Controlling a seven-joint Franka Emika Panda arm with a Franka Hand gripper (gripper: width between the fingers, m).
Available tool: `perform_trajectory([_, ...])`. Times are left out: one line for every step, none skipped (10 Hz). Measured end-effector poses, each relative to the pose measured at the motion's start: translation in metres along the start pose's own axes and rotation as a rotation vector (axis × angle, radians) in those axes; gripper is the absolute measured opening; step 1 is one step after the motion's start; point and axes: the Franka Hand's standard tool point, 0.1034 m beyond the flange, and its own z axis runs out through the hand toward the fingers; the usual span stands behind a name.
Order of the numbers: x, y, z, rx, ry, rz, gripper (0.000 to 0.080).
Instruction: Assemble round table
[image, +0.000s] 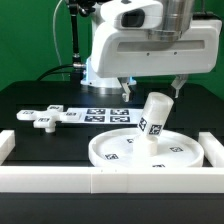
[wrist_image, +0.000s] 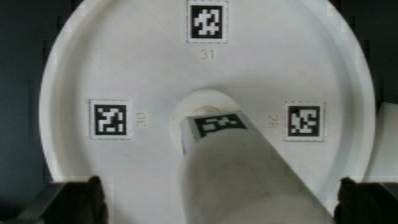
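Black table (image: 30, 95), green backdrop behind.

- Round table disc (image: 175, 152) (wrist_image: 107, 60): white, rimmed, tagged; lies flat just behind the front barrier bar (image: 60, 180).
- Cylindrical post (image: 152, 118) (wrist_image: 240, 175): tagged; lower end in the disc's centre, leaning with its top toward the exterior view's right.
- Lobed foot piece (image: 42, 118): flat on the table, well apart from the disc at the exterior view's left, beside the marker board (image: 105, 114).
- Fingers (image: 125, 90): above the post, spread wide to either side of its top, gripping nothing.
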Motion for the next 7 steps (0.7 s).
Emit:
perform_trajectory([0.0,-0.001,0.0,0.0,0.0,-0.002,0.0649])
perform_trajectory([0.0,-0.001,0.0,0.0,-0.001,-0.002,0.0649])
perform_trajectory([0.0,-0.001,0.001,0.001,-0.001,-0.002,0.0649])
perform_trajectory([0.001,-0.002,0.002,0.0,0.001,-0.003,0.0649])
perform_trajectory([0.004,-0.005,0.007,0.001,0.004,-0.008,0.0649])
perform_trajectory([0.003,-0.005,0.011,0.003,-0.001,-0.012,0.0649])
perform_trajectory([0.003,-0.006,0.012,0.003,-0.003,-0.013,0.0649])
